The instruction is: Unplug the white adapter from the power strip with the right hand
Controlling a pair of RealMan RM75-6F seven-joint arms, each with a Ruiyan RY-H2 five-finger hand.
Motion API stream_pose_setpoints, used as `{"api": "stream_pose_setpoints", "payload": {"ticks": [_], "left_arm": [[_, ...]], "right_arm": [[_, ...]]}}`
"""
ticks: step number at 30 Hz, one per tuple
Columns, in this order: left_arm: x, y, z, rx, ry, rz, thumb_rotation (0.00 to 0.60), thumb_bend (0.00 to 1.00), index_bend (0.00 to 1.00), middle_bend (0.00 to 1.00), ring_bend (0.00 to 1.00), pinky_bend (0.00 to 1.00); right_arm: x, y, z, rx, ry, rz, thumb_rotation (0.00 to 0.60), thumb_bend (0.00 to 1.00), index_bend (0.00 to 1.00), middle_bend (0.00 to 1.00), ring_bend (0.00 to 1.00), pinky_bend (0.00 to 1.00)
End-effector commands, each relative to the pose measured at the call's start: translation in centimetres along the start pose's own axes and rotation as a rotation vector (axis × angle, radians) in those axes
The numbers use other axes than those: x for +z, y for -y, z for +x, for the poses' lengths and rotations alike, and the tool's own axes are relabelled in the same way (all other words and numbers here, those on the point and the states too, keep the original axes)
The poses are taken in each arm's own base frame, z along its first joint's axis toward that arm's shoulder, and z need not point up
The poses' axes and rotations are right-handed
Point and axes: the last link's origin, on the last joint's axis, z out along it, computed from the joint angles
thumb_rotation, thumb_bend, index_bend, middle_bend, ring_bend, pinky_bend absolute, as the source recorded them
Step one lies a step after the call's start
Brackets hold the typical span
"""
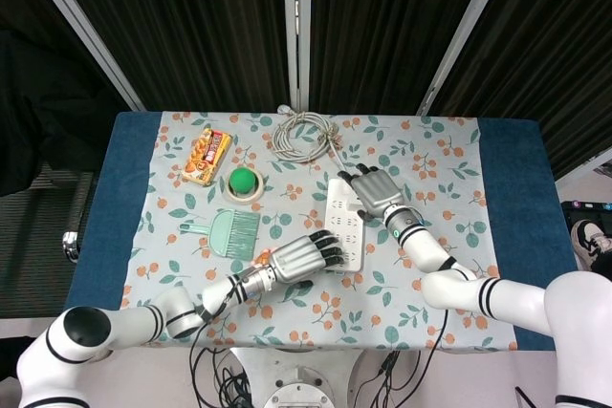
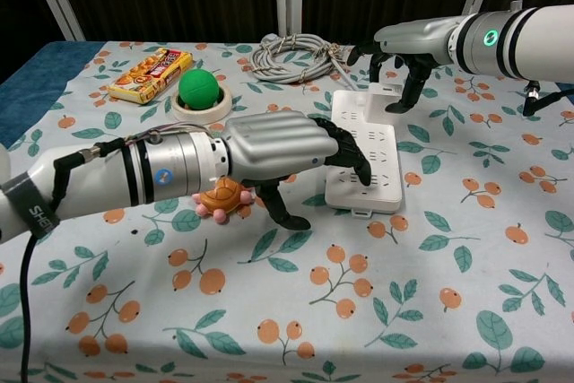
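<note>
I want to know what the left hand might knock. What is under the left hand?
Under the left hand an orange toy turtle peeks out on the table, and its fingertips lie over the power strip. The rest of the turtle is covered.

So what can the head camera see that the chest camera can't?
Only the head view shows the whole mint brush and the blue edges of the table; in the chest view the left arm hides the brush. Both views show part of the little orange turtle toy under the left hand. Both show the power strip, the right hand over the white adapter, the green ball, the snack pack and the coiled cable.
</note>
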Motion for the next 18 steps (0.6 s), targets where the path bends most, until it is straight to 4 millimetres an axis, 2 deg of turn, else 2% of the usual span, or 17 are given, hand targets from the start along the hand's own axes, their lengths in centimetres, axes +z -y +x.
{"api": "stream_pose_setpoints", "payload": {"ticks": [1,18], "left_arm": [[0.1,-0.1,-0.2,-0.007,-0.002,-0.005,0.6,0.22,0.21,0.21,0.13,0.14],[0.5,0.2,-1.4,-0.089,0.014,0.008,0.6,0.22,0.19,0.22,0.17,0.17]], "right_arm": [[0.0,-0.1,-0.1,-0.001,0.005,0.0,0.6,0.23,0.15,0.31,0.09,0.21],[0.1,0.2,-0.5,-0.03,0.031,0.014,0.6,0.24,0.26,0.36,0.13,0.24]]}}
